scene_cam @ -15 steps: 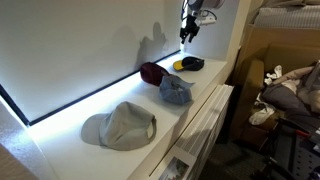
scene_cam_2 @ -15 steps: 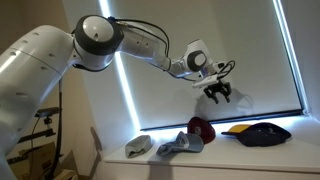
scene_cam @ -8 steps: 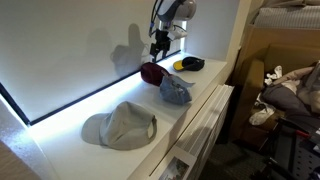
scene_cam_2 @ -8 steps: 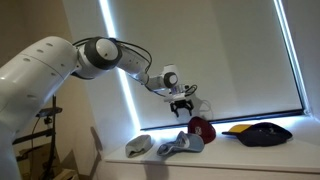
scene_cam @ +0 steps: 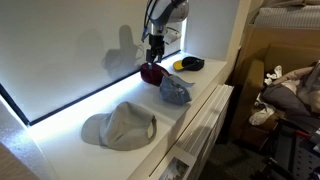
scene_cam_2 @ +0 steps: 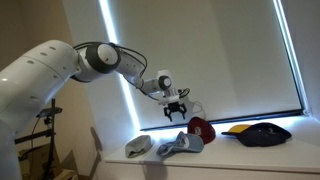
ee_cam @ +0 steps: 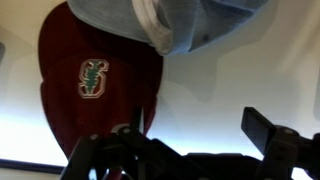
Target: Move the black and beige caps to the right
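Observation:
The black cap [scene_cam: 189, 64] with a yellow brim lies at the far end of the white ledge [scene_cam: 205, 105]; it also shows in an exterior view [scene_cam_2: 258, 133]. The beige cap [scene_cam: 120, 126] lies at the near end, and shows at the other end in an exterior view [scene_cam_2: 138, 146]. My gripper [scene_cam: 155, 58] hangs open and empty just above the maroon cap [scene_cam: 152, 73], away from both task caps. In the wrist view my gripper [ee_cam: 198, 135] is open over the maroon cap and the ledge beside it, with one finger [ee_cam: 266, 131] at the right.
A blue-grey cap [scene_cam: 175, 90] lies between the maroon and beige caps. The wrist view shows the maroon cap [ee_cam: 100, 80] with a logo and the blue-grey cap [ee_cam: 190, 20]. A lit window panel [scene_cam: 70, 50] backs the ledge. Clutter [scene_cam: 285, 90] sits beyond the ledge's edge.
My gripper has moved from above the black cap along the ledge to above the maroon cap, and it has come lower. The caps have not moved.

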Robot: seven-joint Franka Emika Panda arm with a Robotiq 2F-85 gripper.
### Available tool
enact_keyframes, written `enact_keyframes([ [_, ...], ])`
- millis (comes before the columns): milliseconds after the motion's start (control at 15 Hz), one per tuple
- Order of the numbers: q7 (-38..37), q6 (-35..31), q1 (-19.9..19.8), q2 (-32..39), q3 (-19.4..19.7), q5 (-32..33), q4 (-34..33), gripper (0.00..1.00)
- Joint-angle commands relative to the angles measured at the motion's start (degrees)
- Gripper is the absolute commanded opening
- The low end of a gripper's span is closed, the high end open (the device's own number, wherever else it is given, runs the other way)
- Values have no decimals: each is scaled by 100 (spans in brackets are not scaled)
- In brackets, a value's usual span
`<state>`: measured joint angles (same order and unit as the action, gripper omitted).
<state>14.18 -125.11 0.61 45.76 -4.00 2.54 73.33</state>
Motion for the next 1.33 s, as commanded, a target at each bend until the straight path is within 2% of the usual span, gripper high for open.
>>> enact_keyframes([
  [0,-20,660,723,570,21,566,-702,100],
  [200,417,1223,1115,924,-69,883,-1189,100],
  [267,56,815,1042,654,-56,734,-693,100],
  [400,-19,851,1180,743,-60,760,-776,100],
  [533,-19,850,1139,736,-50,757,-775,100],
  [600,186,702,932,645,-197,571,-690,100],
  [667,697,484,656,522,-466,308,-574,100],
  [800,1274,390,321,366,-697,-27,-522,100],
  [1000,2253,758,-144,365,-1125,-625,-761,100],
  [1067,2526,1044,-235,366,-1223,-771,-840,100],
  [1133,2067,731,22,408,-908,-581,-820,100],
  [1267,2381,924,-119,390,-1021,-751,-882,100],
])
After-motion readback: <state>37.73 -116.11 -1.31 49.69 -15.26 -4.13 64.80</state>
